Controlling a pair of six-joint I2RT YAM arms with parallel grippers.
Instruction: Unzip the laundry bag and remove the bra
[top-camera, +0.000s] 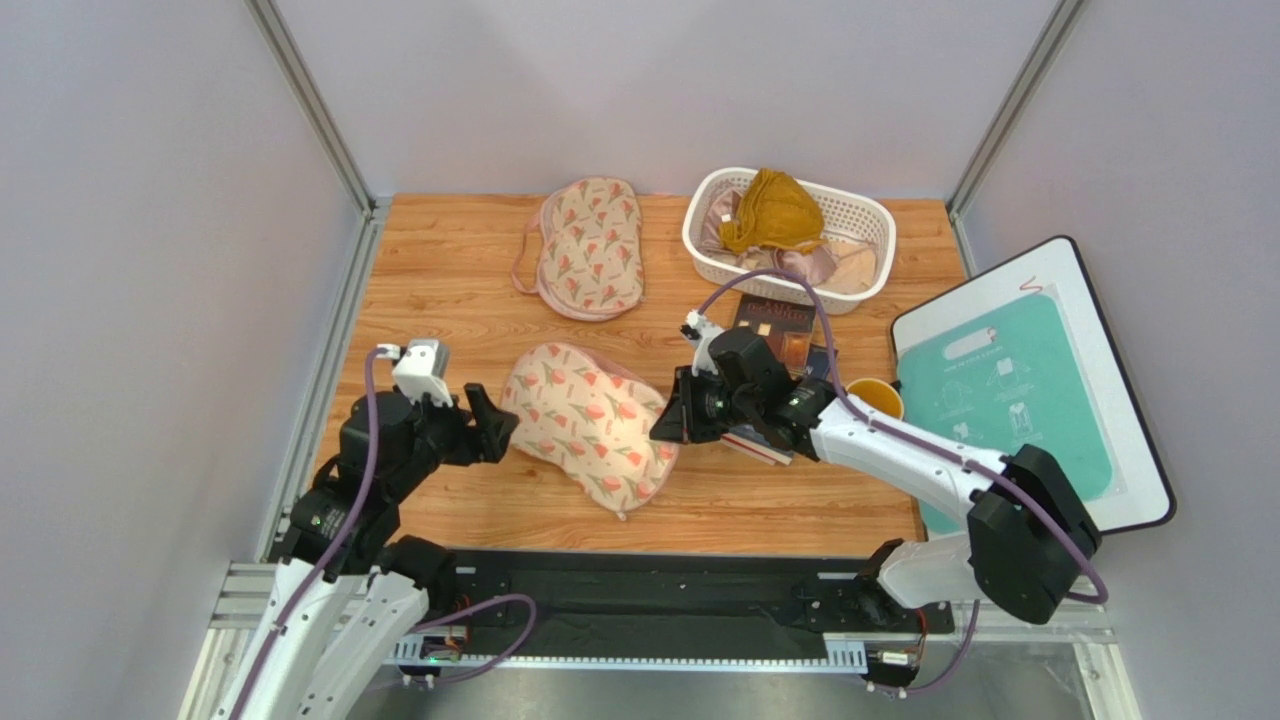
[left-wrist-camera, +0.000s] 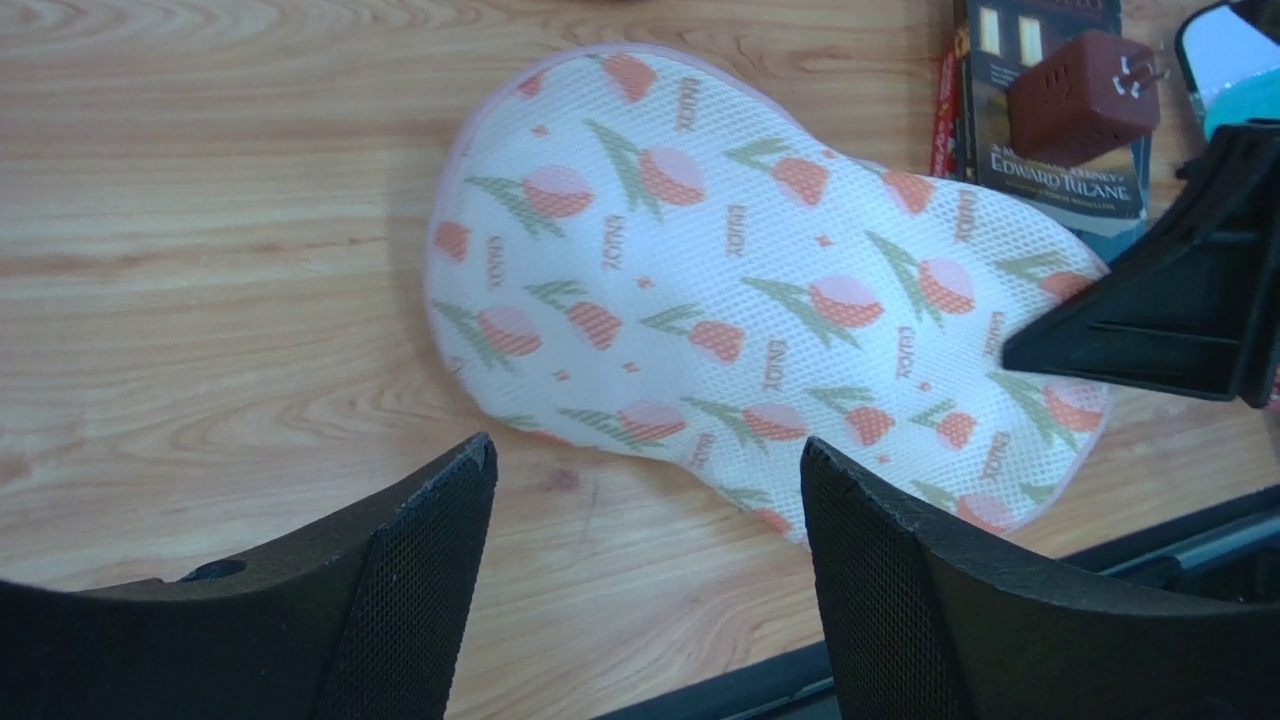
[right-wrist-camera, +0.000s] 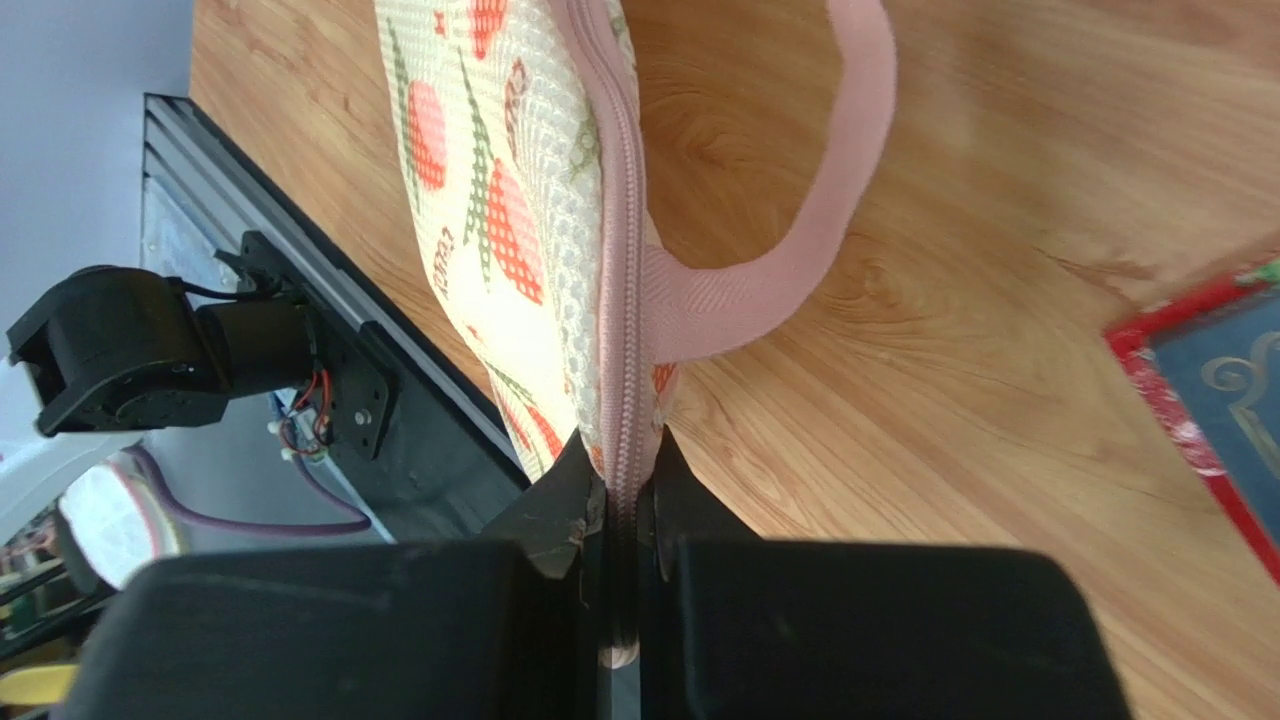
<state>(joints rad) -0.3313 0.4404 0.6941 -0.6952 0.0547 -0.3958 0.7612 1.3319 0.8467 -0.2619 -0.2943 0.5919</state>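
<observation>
Tabletop count by kind.
2 alike: laundry bag (top-camera: 589, 425) centre, second bag (top-camera: 591, 248) 12 o'clock; 1 basket (top-camera: 696, 237) 1 o'clock; 2 inside: mustard garment (top-camera: 769, 210), beige garment (top-camera: 834, 267); several books (top-camera: 774, 312); 1 cup (top-camera: 876, 399); 1 teal board (top-camera: 1022, 390).

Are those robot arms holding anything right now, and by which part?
The right fingers are pinched shut on the near laundry bag, at its pink zip beside the strap loop. The left fingers stand open, holding nothing.
</observation>
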